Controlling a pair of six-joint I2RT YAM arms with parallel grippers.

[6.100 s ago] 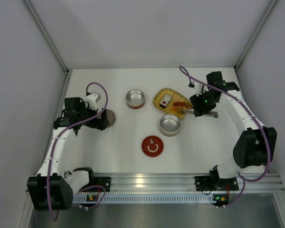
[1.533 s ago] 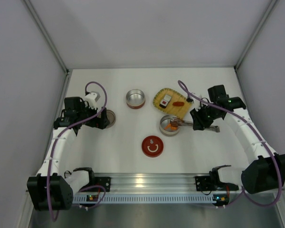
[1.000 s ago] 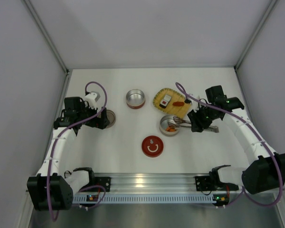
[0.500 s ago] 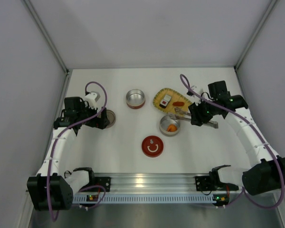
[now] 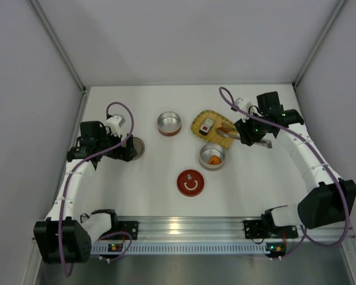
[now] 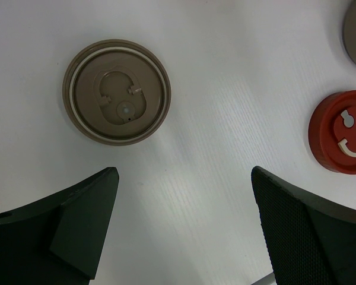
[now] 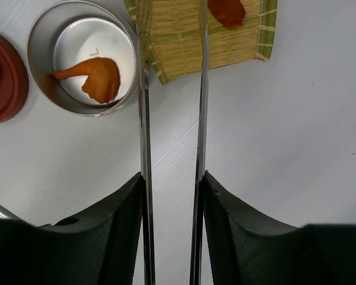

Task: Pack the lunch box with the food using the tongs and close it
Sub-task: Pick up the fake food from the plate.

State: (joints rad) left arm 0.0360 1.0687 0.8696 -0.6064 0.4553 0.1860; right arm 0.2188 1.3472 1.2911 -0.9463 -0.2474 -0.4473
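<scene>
One pair of tongs (image 7: 144,119) is in use, held in the right gripper (image 7: 172,178). Its fingers (image 7: 121,219) press on the outer faces of the two blades, well back from the tips. The blade tips stand apart with nothing between them. They reach over the woven tray (image 7: 184,47).

Handling, assessed: the blades look thin, springy and smooth, so grip at the tips is likely poor. The orange-red piece (image 7: 226,12) lies on the tray just outside one blade. It looks light, soft and glossy, and probably slips or tears if squeezed hard. It is best taken across its middle with a gentle close. The white block (image 5: 207,124), also on the tray, appears firmer and flat-sided. Opposite long faces are the sensible hold.

The left gripper (image 6: 183,178) hangs above the counter (image 5: 166,101) with its fingers spread wide and empty.

Count:
- Food: three pieces. Two are on the tray, and one orange chunk (image 7: 98,77) lies inside the near tin (image 7: 40,59).
- Tins: two. The far tin (image 5: 169,123) shows nothing inside.
- Lids: two, a red lid (image 6: 343,132) and a brown lid (image 6: 117,90). Both lie on the counter, apart from the tins.
- Trays: one.
- Tongs: one pair.
</scene>
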